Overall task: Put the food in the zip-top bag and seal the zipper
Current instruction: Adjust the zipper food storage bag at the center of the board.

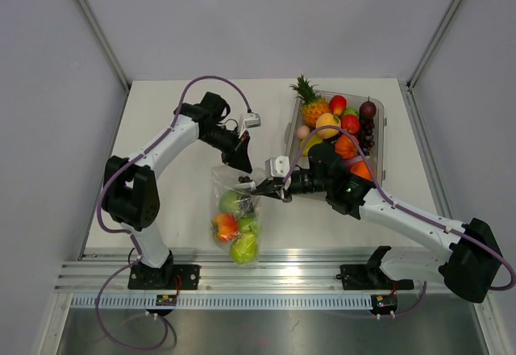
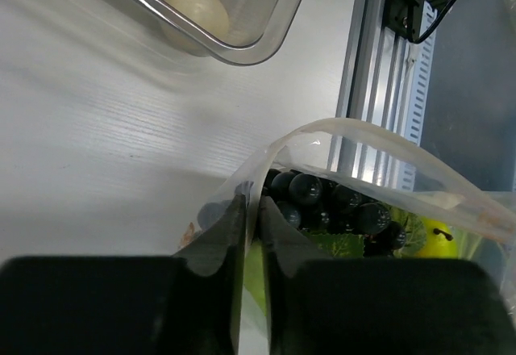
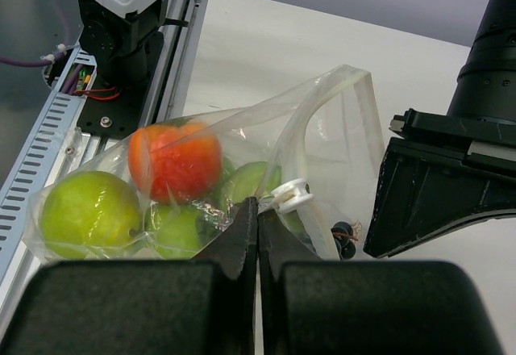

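Left gripper [image 2: 251, 230] pinches zip-top bag [image 1: 235, 218] mouth, 12 o'clock; right gripper [image 3: 257, 219] clamps its 2 o'clock edge; green apples [image 3: 87, 210] inside.

Bare surface is seen at the far left corner of the table [image 1: 149, 101] and along the far edge, up to the clear tray [image 1: 379, 113]. The far right corner is filled by that tray, which is heaped with toy fruit [image 1: 328, 121]. The middle toward the near edge is taken by the zip-top bag [image 1: 230, 202]. Its mouth is crowded by the left gripper [image 1: 244, 167] and right gripper [image 1: 256, 187], jaws pinched on the film. The strip between bag and tray is crossed by the right arm [image 1: 411, 214].
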You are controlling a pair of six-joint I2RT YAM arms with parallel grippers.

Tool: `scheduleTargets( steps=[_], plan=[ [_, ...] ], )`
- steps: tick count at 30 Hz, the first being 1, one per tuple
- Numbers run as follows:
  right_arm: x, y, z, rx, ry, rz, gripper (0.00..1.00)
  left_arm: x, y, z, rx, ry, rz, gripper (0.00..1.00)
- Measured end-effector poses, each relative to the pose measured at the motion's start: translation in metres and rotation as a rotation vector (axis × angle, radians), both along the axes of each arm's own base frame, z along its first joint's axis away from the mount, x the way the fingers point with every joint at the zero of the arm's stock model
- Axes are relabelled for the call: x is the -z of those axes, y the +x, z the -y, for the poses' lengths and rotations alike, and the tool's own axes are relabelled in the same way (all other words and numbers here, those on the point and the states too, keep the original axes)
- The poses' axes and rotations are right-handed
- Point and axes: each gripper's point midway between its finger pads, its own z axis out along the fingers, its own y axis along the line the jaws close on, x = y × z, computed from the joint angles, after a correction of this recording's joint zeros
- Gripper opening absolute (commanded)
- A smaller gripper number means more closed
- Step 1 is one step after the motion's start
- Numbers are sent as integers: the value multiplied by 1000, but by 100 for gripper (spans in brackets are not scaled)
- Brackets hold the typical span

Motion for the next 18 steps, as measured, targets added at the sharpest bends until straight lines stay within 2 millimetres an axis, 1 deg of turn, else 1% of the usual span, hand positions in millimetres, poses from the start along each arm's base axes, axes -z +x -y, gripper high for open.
scheduleTargets(
  steps=[1, 7, 12, 16, 18],
  plan=[
    [0, 0, 0, 1, 0, 0, 0, 0, -1, 0, 3, 1, 1, 0],
    [-6, 2, 3, 23, 8, 22, 0, 3, -2, 2, 4, 24, 6, 0],
    [-10, 11, 10, 94, 14, 59, 0, 6, 12, -8, -85, 95, 45, 0],
    [-6, 21, 17, 164, 21, 93, 0, -8, 23, -27, -199, 122, 108, 0],
    [-2, 27, 19, 189, 20, 100, 0, -21, 28, -37, -262, 126, 162, 0]
  ],
)
